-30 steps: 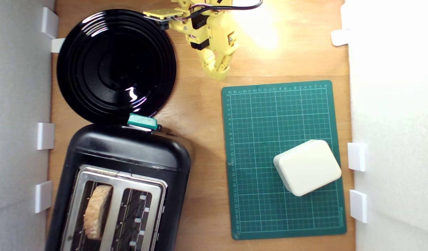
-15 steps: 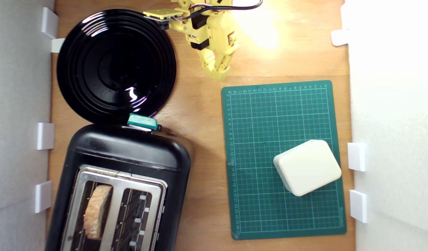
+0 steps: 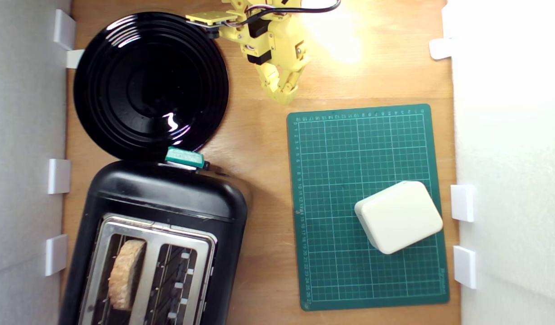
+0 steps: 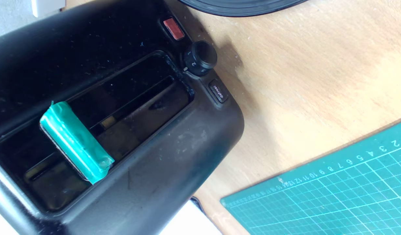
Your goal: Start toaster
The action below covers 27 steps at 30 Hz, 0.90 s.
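Note:
The glossy black toaster [image 3: 169, 198] stands at the lower left of the exterior view, and a slice of bread [image 3: 126, 273] sits in one of its two slots. Its teal lever knob [image 3: 184, 157] juts from the end that faces the plate. My yellow gripper [image 3: 282, 95] hangs near the top centre over bare wood, fingers together and holding nothing, well away from the lever. The wrist view looks at the toaster's end face [image 4: 174, 156], with the teal lever knob [image 4: 76, 142] in its recessed track. The gripper itself does not show there.
A round black ridged plate [image 3: 151, 85] lies beside the toaster's lever end. A green cutting mat [image 3: 349, 149] carries a cream box [image 3: 398, 215]. The toaster face has a red button [image 4: 173, 28] and a dial [image 4: 200, 58]. White walls with brackets [image 3: 59, 176] bound both sides.
The gripper tip has stayed where it was in the exterior view. The toaster, lever and everything else have stayed put.

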Available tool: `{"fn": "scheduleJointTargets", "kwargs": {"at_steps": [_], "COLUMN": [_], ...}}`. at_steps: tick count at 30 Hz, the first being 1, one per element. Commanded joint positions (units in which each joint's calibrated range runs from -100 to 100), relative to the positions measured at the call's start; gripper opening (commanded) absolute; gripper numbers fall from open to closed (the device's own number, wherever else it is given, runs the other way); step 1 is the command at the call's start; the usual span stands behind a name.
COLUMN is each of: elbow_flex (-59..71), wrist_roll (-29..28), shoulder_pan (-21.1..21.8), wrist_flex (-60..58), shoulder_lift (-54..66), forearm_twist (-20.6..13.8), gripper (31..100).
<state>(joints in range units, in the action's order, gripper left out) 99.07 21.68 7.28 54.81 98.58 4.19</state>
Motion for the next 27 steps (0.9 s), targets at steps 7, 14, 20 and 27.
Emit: {"fn": "scheduleJointTargets", "kwargs": {"at_steps": [7, 14, 20, 27], "elbow_flex": [-11.2, -28.3, -37.7, -43.8], "wrist_roll": [0.4, 4.9, 11.5, 21.4], "shoulder_pan": [-0.2, -3.0, -7.7, -13.1], "wrist_flex": [0.5, 0.7, 0.7, 0.7], "shoulder_lift": [-5.7, -21.9, -31.5, -38.6], "forearm_twist": [-2.9, -4.4, -10.7, -14.1], "gripper": [31.4, 31.3, 31.3, 31.3]}}
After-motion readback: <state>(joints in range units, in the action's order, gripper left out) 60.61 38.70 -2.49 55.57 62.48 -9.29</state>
